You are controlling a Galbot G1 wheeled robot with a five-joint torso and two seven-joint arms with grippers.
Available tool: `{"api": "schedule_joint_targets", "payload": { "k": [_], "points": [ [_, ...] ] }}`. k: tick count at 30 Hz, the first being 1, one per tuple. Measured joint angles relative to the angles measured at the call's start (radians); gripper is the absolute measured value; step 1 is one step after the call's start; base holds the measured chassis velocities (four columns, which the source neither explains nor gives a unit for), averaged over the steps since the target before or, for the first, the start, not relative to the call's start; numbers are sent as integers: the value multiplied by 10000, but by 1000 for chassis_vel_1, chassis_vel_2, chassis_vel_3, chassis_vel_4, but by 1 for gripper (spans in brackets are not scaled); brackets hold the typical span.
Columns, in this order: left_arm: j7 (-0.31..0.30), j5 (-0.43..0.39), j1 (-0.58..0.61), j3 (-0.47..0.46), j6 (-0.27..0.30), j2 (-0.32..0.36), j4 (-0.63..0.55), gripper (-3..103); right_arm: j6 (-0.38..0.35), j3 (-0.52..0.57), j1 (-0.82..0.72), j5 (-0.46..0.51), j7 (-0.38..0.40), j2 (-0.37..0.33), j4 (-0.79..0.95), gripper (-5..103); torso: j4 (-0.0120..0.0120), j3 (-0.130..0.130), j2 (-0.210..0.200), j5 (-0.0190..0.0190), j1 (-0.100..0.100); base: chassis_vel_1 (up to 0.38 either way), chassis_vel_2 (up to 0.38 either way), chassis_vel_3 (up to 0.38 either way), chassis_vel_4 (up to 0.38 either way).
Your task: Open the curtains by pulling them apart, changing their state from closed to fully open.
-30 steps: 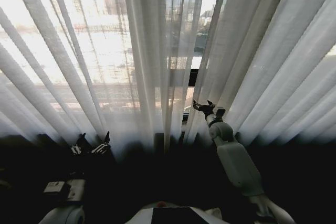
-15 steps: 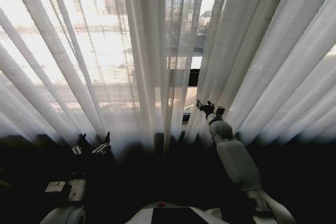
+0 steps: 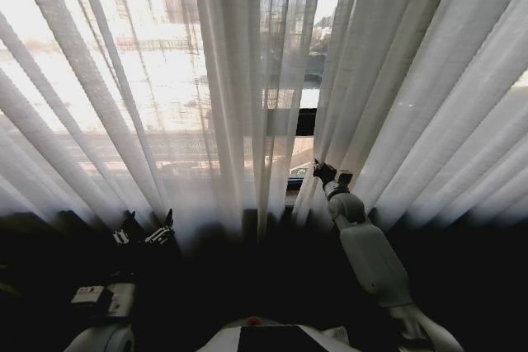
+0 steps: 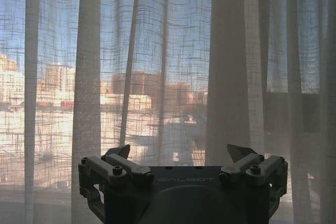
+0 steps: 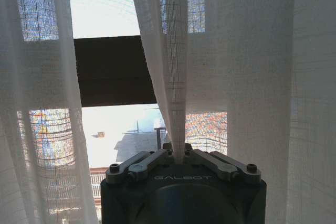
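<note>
Narrow open slit between the curtains (image 3: pixel 247 105), low down beside the right gripper (image 3: pixel 318 170), itself pinched on the right panel's edge fold. Behind the slit, a dark window bar (image 5: pixel 113 72) crossing. Left gripper (image 3: pixel 143 227) low, spread wide, short of unbroken fabric.

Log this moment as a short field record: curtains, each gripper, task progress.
curtains: left panel and right panel, parted by a narrow gap at the middle
right gripper: shut on a fold at the right panel's inner edge
left gripper: open, low in front of the left panel, not touching it
window frame bar: dark, seen through the gap
progress: curtains not yet fully open
</note>
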Motion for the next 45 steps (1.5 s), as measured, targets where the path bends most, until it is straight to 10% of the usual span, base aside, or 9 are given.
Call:
{"api": "schedule_joint_targets", "payload": {
  "k": [45],
  "points": [
    [0,58,83,165,-460,79,364,100,-292,496,-722,175,95,-325,857,0,0,0,0,2,0,-84,-83,87,87]
  ]
}}
